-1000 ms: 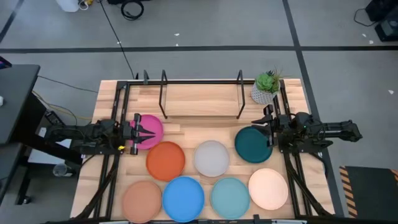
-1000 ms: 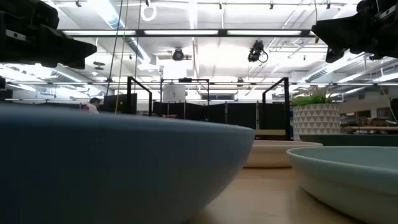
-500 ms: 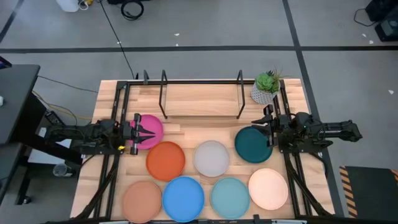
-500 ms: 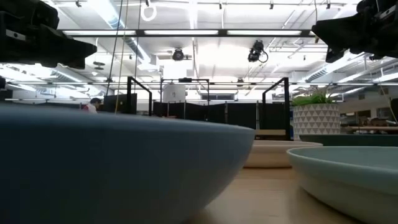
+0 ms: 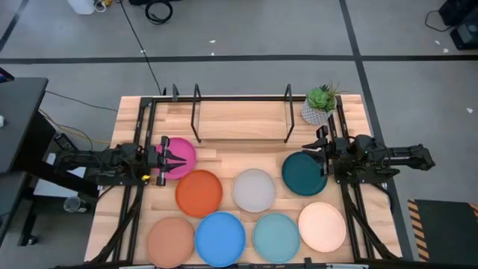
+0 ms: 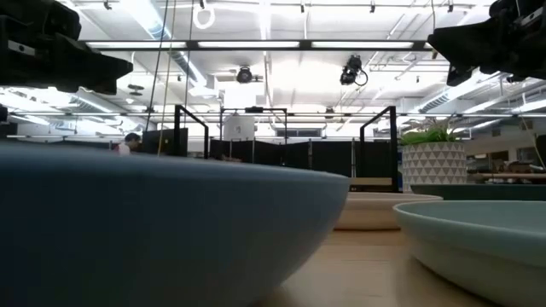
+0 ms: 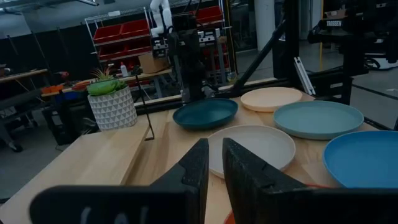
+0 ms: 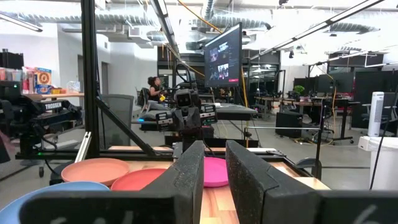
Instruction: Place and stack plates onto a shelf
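The left pincer [image 5: 166, 158] hangs over the magenta plate [image 5: 179, 155] near the left edge of the desk [image 5: 239, 119], its two fingers drawn to a narrow slit with nothing between them. The right pincer [image 5: 323, 159] is the mirror of it near the right edge, over the rim of the dark teal plate [image 5: 302, 173], fingers likewise narrow and empty. Neither holds a plate.

Outward from these, the orange plate [image 5: 199, 192] and pale grey plate [image 5: 254, 190] lie between the two arms in the middle of the desk. Along the front edge run the tan plate [image 5: 171, 239], blue plate [image 5: 220, 238], light teal plate [image 5: 276, 237] and cream plate [image 5: 323, 226]. All eight lie flat on the wood. The black wire shelf [image 5: 242, 112] stands along the back edge with no plate in it, and a small potted plant [image 5: 320, 104] sits at the back right corner, just beside the shelf's right end.

By my judgement the task stands at its very start: the first pick is not yet made. The next move calls for a pincer to spread wider, drop to the rim of the plate under it, and close on that rim. The carry to the shelf must then clear the upright loops.
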Tool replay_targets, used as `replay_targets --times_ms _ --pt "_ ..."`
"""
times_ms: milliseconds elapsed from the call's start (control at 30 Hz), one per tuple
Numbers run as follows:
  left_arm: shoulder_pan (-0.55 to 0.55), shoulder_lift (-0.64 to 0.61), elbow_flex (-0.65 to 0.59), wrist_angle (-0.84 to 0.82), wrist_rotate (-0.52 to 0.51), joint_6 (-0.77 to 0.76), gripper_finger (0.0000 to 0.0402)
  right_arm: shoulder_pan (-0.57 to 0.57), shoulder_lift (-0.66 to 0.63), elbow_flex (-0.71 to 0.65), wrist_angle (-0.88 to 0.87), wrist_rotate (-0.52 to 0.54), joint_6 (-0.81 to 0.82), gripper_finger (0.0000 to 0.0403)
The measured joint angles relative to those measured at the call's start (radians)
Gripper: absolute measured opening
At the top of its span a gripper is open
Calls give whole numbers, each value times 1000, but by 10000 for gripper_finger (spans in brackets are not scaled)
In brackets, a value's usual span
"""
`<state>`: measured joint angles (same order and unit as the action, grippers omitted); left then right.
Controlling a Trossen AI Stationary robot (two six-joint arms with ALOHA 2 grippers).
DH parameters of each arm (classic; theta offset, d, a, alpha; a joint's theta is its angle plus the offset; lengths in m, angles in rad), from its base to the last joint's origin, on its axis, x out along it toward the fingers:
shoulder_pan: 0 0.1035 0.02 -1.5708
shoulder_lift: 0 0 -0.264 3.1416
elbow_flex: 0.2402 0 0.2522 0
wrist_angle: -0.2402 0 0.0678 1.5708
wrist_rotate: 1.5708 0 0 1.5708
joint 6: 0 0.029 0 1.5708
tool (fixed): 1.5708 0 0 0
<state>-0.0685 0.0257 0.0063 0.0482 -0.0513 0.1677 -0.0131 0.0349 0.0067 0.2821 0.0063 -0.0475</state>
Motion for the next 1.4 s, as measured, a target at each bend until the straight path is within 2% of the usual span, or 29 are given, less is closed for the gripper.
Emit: replay_targets --times_ms 133,300,433,633,767,933,1000,1133,1267,1400 --pt "-2 0 0 10 5 -50 55 0 0 0 0 0 0 75" --pt "-4 0 0 55 29 -435 55 0 0 0 0 0 0 75" --pt "-4 0 0 89 11 -683 55 0 0 0 0 0 0 75" --pt "-3 0 0 216 -54 -886 55 0 0 0 0 0 0 75" --pt "-3 0 0 273 -84 -914 55 0 0 0 0 0 0 75" --pt "-3 1 0 397 -266 -1001 55 0 0 0 8 6 3 75" --pt "-3 0 0 526 -326 -1014 55 -1 0 0 52 58 -5 75" --pt "-3 0 2 721 -381 -872 55 -2 4 0 211 170 -33 75" --pt "-3 10 56 715 -465 -820 55 -2 4 0 459 229 51 75" --pt "-3 97 154 710 -504 -768 55 -2 3 1 662 442 191 75"
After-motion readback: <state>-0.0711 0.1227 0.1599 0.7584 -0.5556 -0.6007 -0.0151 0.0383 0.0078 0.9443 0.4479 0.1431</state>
